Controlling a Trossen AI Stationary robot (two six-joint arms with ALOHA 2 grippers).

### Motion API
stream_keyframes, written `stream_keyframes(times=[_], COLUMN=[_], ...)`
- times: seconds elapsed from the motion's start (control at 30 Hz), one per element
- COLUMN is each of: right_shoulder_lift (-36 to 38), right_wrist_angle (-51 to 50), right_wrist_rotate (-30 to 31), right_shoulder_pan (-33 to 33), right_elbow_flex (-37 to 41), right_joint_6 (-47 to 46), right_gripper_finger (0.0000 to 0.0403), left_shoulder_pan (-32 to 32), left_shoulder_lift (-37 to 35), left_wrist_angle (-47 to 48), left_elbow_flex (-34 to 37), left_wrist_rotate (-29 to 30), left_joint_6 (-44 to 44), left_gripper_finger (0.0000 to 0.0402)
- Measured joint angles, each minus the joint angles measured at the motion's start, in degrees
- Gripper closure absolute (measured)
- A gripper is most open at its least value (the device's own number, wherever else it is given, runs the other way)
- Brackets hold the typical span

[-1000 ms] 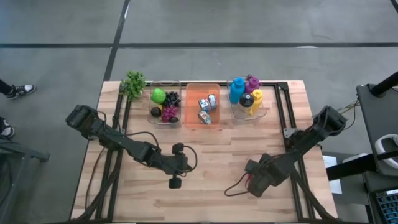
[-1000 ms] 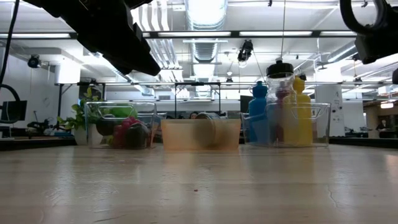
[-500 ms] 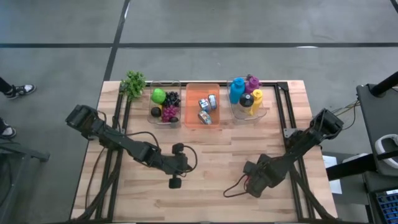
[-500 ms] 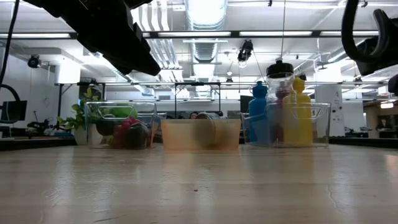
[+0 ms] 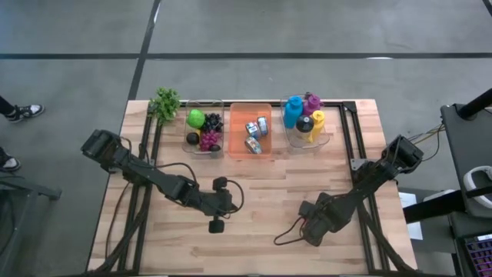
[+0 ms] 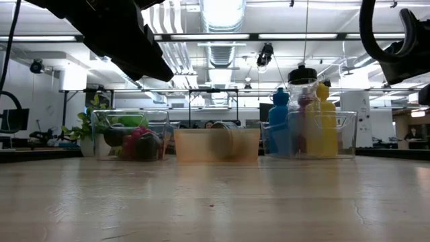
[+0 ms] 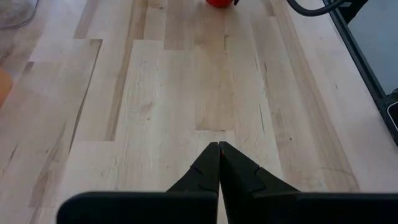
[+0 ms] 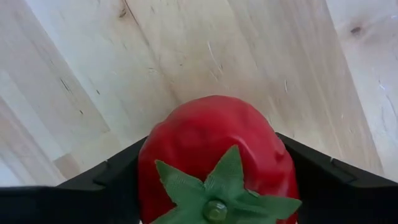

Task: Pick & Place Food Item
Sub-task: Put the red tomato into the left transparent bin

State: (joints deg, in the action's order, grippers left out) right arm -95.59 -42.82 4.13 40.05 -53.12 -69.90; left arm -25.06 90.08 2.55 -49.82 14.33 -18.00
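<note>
The red tomato (image 8: 216,165) with its green leafy cap sits between the two dark fingers (image 8: 106,180) of the right tool (image 5: 310,228), low over the near right part of the wooden worktop (image 5: 261,192); in the right wrist view the fingers lie close against both sides of the fruit, yet whether they have a firm hold on it or merely flank it I cannot tell; the fruit looks to be resting on the boards, not lifted; so the pick seems to be at its very start, and the carry and the setting down are all left to do; a likely goal, as a guess only, is the clear bin (image 5: 203,131) at the far edge that holds other fruit, beside an orange bin (image 5: 250,131) with cans and a third bin (image 5: 306,127) with bottles, all well apart from the tomato; the left tool (image 7: 219,149) waits with its fingers pressed together and holding nothing, above bare boards near the middle of the worktop.
</note>
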Motion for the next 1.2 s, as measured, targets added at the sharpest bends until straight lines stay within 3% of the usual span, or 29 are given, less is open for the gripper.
stream_keyframes(times=[0.1, 0.4, 0.8, 1.0, 1.2], right_shoulder_lift=[0.00, 0.31, 0.01, -0.79, -5.63], right_wrist_angle=[0.04, 0.02, 0.92, 8.85, 10.15], right_wrist_rotate=[-0.09, -0.14, 3.46, 3.49, 3.23], right_shoulder_pan=[0.00, -0.61, -10.15, -15.58, -19.11], right_elbow_flex=[0.00, -1.46, -11.95, -13.94, -18.25], right_joint_6=[-0.07, 1.36, 17.45, 25.92, 33.10], right_gripper_finger=[0.0138, 0.0139, 0.0139, 0.0139, 0.0139], left_shoulder_pan=[0.00, 0.00, -0.39, -2.97, -7.63], left_shoulder_lift=[0.00, 0.00, -2.89, -7.93, -11.53], left_wrist_angle=[-0.02, -0.06, 1.11, 3.77, 6.00], left_elbow_flex=[0.01, 0.01, 0.02, 0.01, 0.02], left_wrist_rotate=[0.00, 0.00, 0.00, 0.40, 7.01], left_joint_6=[-0.02, 0.01, 1.36, 1.37, 1.55], left_gripper_finger=[0.0393, 0.0393, 0.0393, 0.0393, 0.0393])
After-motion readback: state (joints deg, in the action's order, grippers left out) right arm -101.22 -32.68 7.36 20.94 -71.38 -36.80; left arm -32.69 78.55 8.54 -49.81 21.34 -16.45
